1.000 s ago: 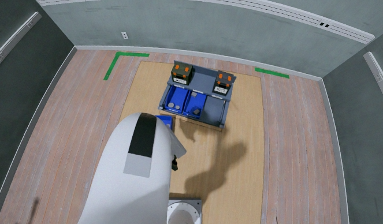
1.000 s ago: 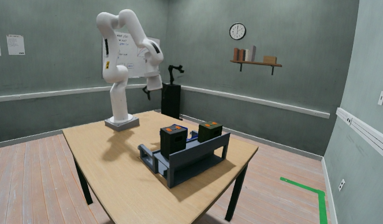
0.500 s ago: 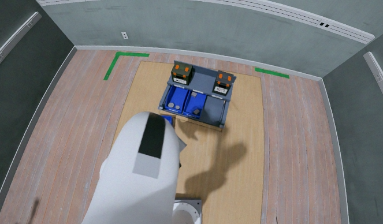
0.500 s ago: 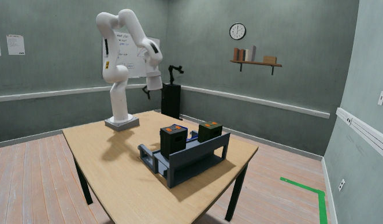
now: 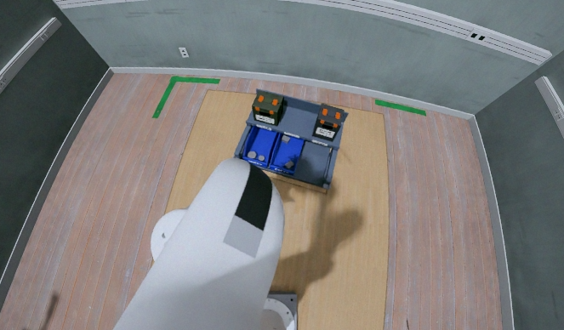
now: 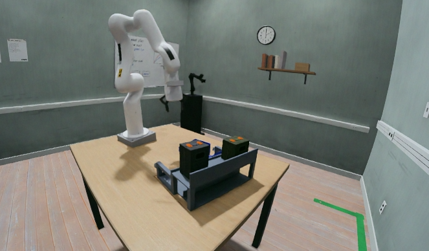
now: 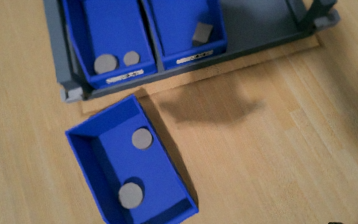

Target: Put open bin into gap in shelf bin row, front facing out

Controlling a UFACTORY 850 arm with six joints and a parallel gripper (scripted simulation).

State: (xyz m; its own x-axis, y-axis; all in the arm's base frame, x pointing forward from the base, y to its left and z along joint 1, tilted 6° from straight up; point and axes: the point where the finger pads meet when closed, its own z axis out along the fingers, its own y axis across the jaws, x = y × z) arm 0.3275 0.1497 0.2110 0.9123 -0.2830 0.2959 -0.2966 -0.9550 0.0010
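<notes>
Wood-grain tabletop (image 5: 355, 238) (image 6: 121, 194) (image 7: 260, 165): one blue open bin (image 7: 157, 172), two grey discs loose inside, before the shelf (image 5: 293, 116) (image 6: 224, 163) (image 7: 267, 42); we judged it light, stiff, best gripped by a side wall. Our gripper (image 6: 164, 105) stood open.

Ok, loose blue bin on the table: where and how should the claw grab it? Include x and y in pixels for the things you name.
Probably one long side wall of the loose bin (image 7: 152, 165), from above, one finger inside, one outside: the walls are thin and upright, the top is open, but one round part lies by the left wall, the other near the right wall.
</notes>
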